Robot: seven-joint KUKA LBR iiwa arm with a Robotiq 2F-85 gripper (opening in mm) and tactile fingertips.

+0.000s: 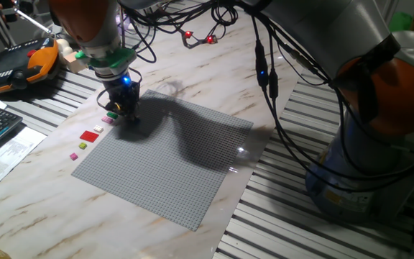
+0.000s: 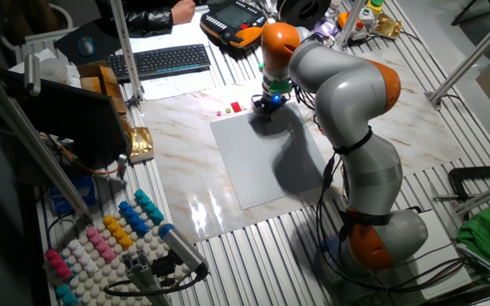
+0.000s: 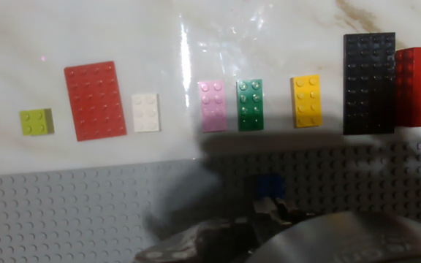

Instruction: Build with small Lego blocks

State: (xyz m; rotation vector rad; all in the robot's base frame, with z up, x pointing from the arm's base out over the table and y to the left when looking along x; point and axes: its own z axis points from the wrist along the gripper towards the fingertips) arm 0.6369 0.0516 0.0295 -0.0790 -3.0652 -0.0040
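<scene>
Gripper (image 1: 126, 109) low over the baseplate (image 1: 171, 162) edge, shut, fingertips at a blue brick (image 3: 270, 185) on the studs. Beyond the edge, on the marble (image 3: 269, 36), a row: red plate (image 3: 94, 100), white (image 3: 145, 112), pink (image 3: 212, 106), green (image 3: 250, 105), yellow (image 3: 305, 101), black (image 3: 369, 82).

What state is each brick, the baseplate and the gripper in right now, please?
Gripper: low over the baseplate, jaws hidden.
Blue brick: at the fingertips, on the baseplate.
Baseplate: flat on the table.
Red plate, white, pink, green, yellow, black bricks: loose, flat, studs up.
</scene>
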